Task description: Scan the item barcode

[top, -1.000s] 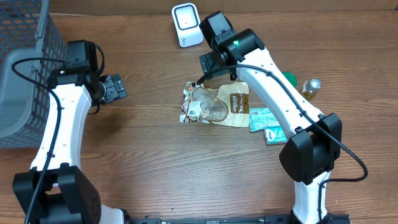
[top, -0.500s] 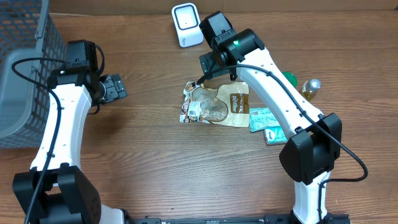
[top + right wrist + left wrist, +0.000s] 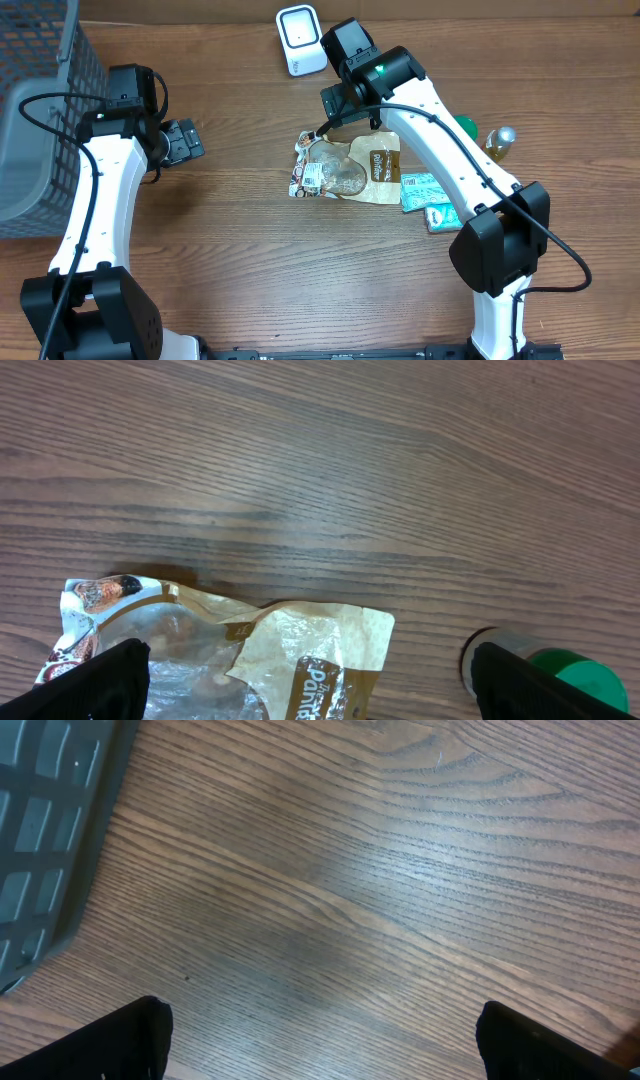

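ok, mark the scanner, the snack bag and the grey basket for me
scanner [image 3: 298,38], overhead view, its white front face.
snack bag [image 3: 378,165], overhead view, the brown printed panel.
grey basket [image 3: 82,62], overhead view, its mesh side wall.

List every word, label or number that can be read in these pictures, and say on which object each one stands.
"Pan": start of a white script word on the brown and clear plastic snack bag, cut off by the picture's edge.
Too small to read: the white sticker on that bag; the print on the teal packets.
No text visible: the white box-shaped scanner.
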Controlling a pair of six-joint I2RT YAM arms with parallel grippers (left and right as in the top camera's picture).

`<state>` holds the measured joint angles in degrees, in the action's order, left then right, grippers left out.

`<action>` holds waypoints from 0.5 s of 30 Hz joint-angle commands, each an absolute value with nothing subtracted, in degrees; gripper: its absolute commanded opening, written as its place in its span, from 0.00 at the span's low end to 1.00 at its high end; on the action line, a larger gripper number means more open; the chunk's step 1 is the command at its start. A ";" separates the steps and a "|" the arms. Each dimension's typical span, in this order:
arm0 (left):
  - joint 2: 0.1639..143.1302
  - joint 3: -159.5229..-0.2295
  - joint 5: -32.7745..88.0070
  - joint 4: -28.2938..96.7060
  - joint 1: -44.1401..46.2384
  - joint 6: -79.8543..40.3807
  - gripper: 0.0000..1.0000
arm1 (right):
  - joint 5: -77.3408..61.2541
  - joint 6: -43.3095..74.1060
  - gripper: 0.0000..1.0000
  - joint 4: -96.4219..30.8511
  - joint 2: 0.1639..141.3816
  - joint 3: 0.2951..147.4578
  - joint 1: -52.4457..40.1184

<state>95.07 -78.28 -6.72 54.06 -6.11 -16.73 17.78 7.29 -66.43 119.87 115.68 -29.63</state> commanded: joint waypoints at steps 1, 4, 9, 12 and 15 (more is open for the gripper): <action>95.35 -78.89 -7.27 53.95 -6.20 -16.32 1.00 | 17.47 7.70 1.00 -66.08 113.89 115.44 -28.49; 95.35 -78.89 -7.27 53.95 -6.20 -16.32 1.00 | 17.47 7.70 1.00 -66.06 109.60 115.44 -27.44; 95.35 -78.89 -7.27 53.95 -6.20 -16.32 1.00 | 17.47 7.70 1.00 -66.08 100.44 115.44 -24.62; 95.35 -78.89 -7.27 53.95 -6.20 -16.32 1.00 | 17.47 7.70 1.00 -66.08 94.91 115.44 -22.81; 95.35 -78.89 -7.27 53.95 -6.20 -16.32 1.00 | 17.47 7.68 1.00 -66.08 89.49 115.44 -21.26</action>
